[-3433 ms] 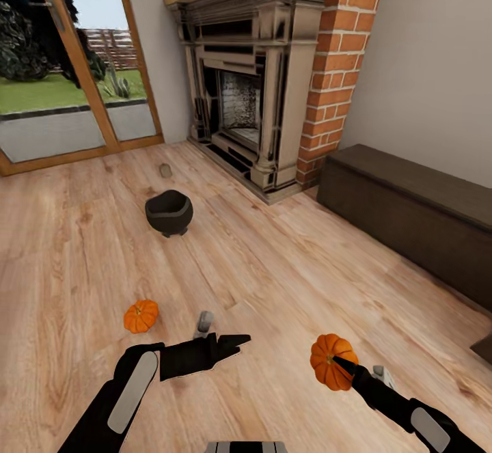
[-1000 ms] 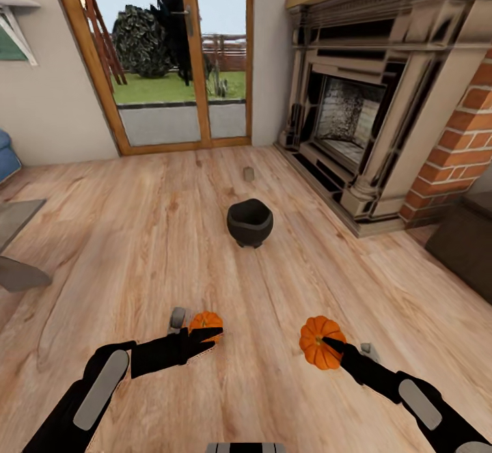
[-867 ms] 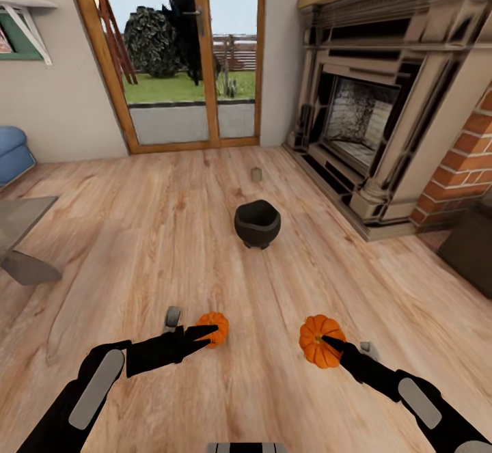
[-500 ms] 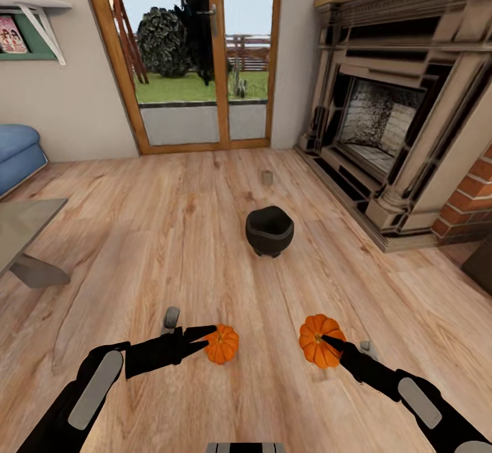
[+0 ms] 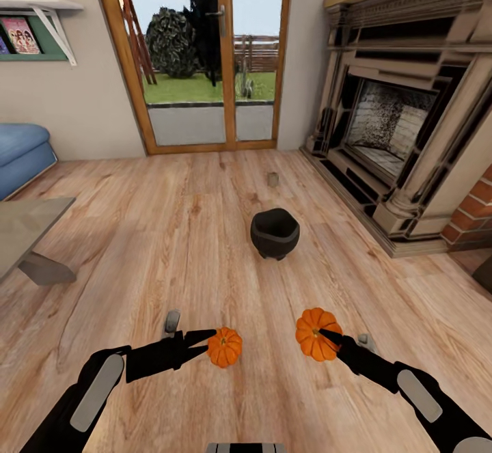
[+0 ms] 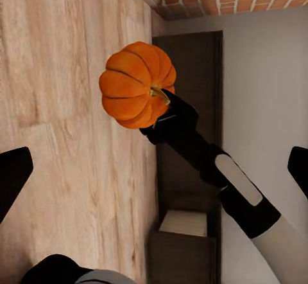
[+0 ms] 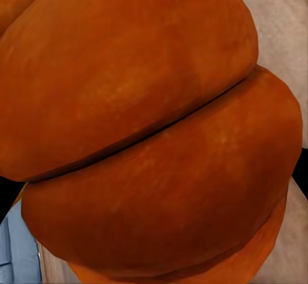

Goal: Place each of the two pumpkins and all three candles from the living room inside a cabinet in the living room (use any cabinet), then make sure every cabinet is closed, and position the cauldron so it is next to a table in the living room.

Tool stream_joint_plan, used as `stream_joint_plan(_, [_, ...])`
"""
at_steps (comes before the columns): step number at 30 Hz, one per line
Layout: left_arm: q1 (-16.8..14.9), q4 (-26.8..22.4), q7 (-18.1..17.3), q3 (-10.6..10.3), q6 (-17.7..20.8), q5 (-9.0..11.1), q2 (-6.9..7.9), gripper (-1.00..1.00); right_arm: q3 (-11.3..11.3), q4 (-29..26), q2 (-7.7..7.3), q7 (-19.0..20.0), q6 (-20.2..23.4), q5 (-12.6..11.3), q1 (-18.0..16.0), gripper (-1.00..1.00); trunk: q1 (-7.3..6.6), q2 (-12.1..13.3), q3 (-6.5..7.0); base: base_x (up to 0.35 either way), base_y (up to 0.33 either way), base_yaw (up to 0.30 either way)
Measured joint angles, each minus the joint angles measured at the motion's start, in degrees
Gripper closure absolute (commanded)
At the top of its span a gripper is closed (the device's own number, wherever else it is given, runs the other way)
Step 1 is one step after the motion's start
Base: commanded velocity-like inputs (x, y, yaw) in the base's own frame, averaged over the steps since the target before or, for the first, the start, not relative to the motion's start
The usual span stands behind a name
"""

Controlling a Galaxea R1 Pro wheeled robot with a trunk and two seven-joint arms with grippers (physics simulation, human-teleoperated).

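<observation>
- Right gripper, fingers clamped on one pumpkin, carries it clear of the floor.
- Left gripper, fingers apart, reaches the second pumpkin at its nine o'clock.
- Cauldron waits at twelve.

Stone-and-brick fireplace at right; glazed wooden doors ahead; blue sofa and wall shelf at left.

Head view swings left: cabinet leaves frame, blue sofa, grey table and shelf enter. Floor pumpkin now sits at left gripper fingertips instead of well left.
</observation>
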Motion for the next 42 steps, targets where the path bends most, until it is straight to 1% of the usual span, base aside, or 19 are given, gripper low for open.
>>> stream_joint_plan(4, [0.0,0.1,0.0,0.0,-0.2,-0.1,-0.02,-1.00,0.0,-0.1,0.00,0.3,0.1,0.1,0.0,1.00,0.11,-0.1,-0.88,0.000,0.000,0.000])
stream_joint_plan(7, [-0.1,1.0,0.0,0.0,-0.6,-0.3,-0.02,-1.00,0.0,-0.4,-0.15,0.5,0.2,0.0,0.0,1.00,0.18,-0.1,-1.54,0.000,0.000,0.000])
stream_joint_plan(12, [-0.1,3.0,-0.1,0.0,-3.9,-0.8,0.05,-1.00,0.0,-3.5,-0.26,0.6,1.2,-0.1,0.0,1.00,0.31,-0.2,-2.65,0.000,0.000,0.000])
stream_joint_plan(18, [-0.1,3.4,-0.1,0.0,-4.6,-0.9,0.38,-1.00,0.0,-6.6,-0.35,0.6,2.0,-0.2,0.0,1.00,0.47,-0.2,-3.98,0.000,0.000,0.000])
stream_joint_plan(21, [-0.1,3.4,-0.1,-0.1,-6.6,-0.9,0.39,-1.00,0.0,-9.1,-0.30,0.6,3.8,-0.3,0.0,1.00,0.54,-0.3,-4.65,0.000,0.000,0.000])
stream_joint_plan(24, [-0.1,3.4,-0.1,-0.2,-7.5,-0.9,0.34,-1.00,-0.1,-10.8,-0.34,0.6,4.2,-0.2,0.0,1.00,0.62,-0.3,-5.31,0.000,0.000,0.000])
stream_joint_plan(29, [-0.1,3.4,-0.2,-0.5,-7.9,-1.1,0.31,-1.00,-0.1,-11.4,-0.29,0.6,4.3,-0.2,0.0,1.00,0.75,-0.4,-6.42,0.000,0.000,0.000])
stream_joint_plan(32, [-0.1,3.4,-0.2,-0.5,-8.5,-1.0,0.28,-1.00,-0.1,-11.5,-0.28,0.6,4.3,-0.8,0.0,1.00,0.83,-0.4,-7.09,0.000,0.000,0.000])
stream_joint_plan(35, [-1.0,2.7,-0.3,-0.4,-8.6,-0.9,0.37,-1.00,-0.1,-11.4,-0.28,0.6,4.3,-1.0,0.0,1.00,0.90,-0.5,-7.75,0.000,0.000,0.000])
stream_joint_plan(39, [-1.9,2.9,-3.7,-0.2,-8.9,-1.4,0.57,-1.00,-0.1,-11.4,-0.18,0.6,4.3,-1.0,0.0,1.00,1.01,-0.5,-8.64,0.000,0.000,0.000])
stream_joint_plan(42, [-2.3,3.1,-4.8,-0.2,-9.8,-1.7,1.23,-1.00,-0.1,-11.4,-0.19,0.6,4.3,-1.0,0.0,1.00,1.09,-0.6,-9.30,0.000,0.000,0.000])
